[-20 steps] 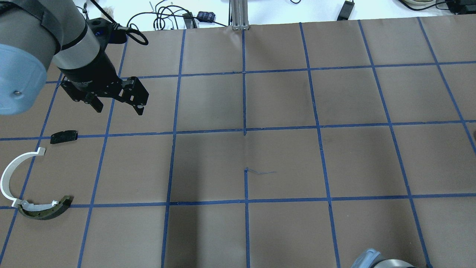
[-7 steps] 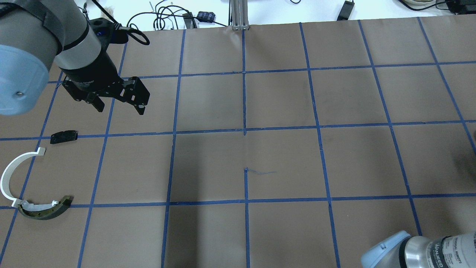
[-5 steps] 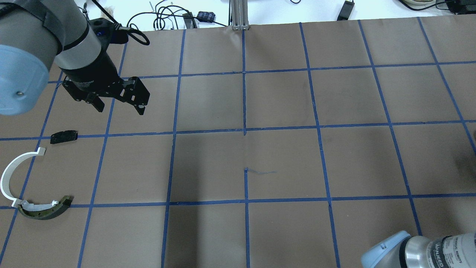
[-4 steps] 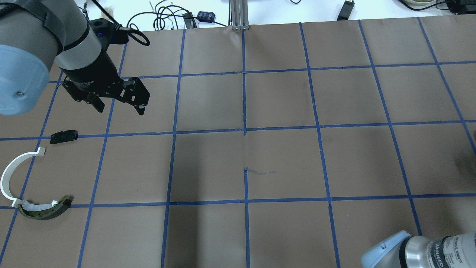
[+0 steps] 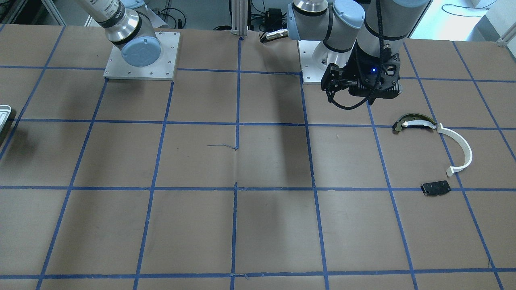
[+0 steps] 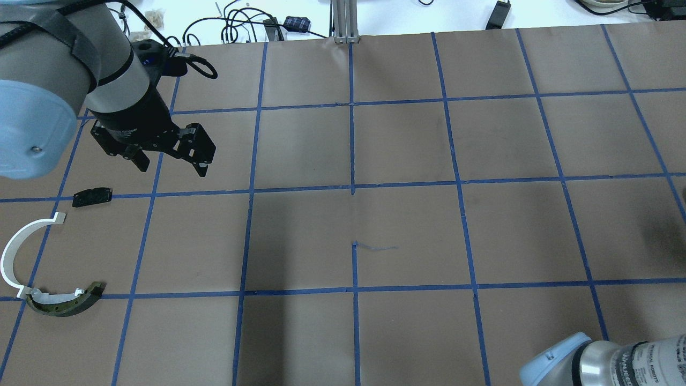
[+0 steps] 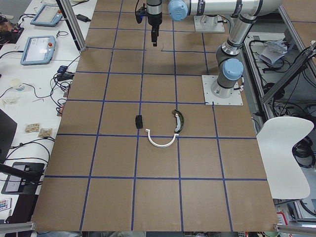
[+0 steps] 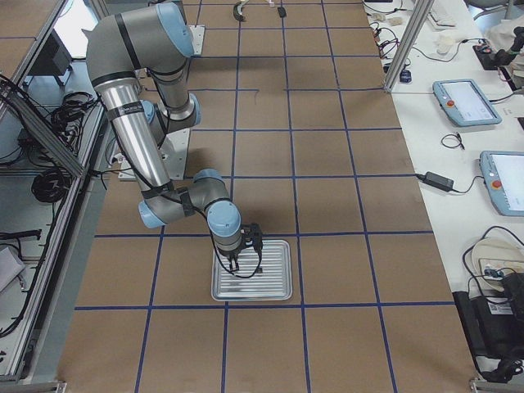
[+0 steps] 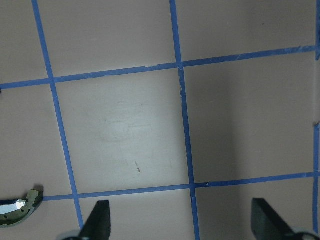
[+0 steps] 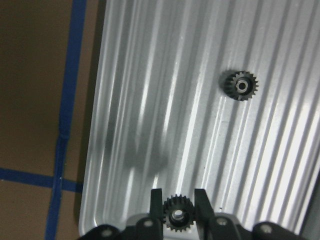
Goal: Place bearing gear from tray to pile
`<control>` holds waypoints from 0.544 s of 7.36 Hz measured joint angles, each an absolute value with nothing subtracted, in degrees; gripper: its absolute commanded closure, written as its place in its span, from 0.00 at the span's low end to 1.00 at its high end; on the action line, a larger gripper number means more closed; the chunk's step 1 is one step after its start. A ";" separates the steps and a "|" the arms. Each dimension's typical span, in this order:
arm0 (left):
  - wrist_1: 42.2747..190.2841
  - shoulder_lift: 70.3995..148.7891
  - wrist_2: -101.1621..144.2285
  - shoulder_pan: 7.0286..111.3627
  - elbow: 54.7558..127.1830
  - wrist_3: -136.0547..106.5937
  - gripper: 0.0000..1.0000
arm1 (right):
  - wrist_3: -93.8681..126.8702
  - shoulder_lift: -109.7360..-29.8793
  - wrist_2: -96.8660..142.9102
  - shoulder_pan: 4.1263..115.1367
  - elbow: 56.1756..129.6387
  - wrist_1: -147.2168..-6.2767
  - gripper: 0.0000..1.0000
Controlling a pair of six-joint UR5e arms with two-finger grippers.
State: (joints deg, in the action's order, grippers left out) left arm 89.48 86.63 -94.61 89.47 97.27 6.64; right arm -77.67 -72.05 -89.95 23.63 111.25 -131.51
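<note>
In the right wrist view, my right gripper (image 10: 179, 205) is shut on a small dark bearing gear (image 10: 177, 217), just above the ridged silvery tray (image 10: 150, 100). A second gear (image 10: 240, 85) lies further along the tray. The exterior right view shows this gripper (image 8: 234, 264) over the tray (image 8: 270, 282). The pile sits far left in the overhead view: a white arc (image 6: 13, 249), a dark olive curved piece (image 6: 64, 304) and a small black plate (image 6: 92, 197). My left gripper (image 6: 172, 167) hangs open and empty above the table, beyond the black plate.
Brown paper with a blue tape grid covers the table (image 6: 407, 225). The tray's corner (image 5: 4, 114) shows at the left edge of the front-facing view. Cables and an aluminium post (image 6: 343, 21) lie along the far edge. My right arm's elbow (image 6: 605, 362) shows at the bottom right.
My left gripper has dropped slightly towards the black plate, still open. My right arm's elbow came into the overhead view at the bottom right and has shifted a little.
</note>
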 measured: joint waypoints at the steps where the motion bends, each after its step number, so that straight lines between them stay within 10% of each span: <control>1: 89.42 86.66 -95.19 89.47 97.34 6.67 0.00 | -76.00 -76.72 -89.94 24.86 111.26 -128.31 0.99; 4: 88.92 86.73 -95.41 89.47 97.31 6.70 0.00 | -61.96 -93.28 -90.82 33.91 110.68 -111.85 0.98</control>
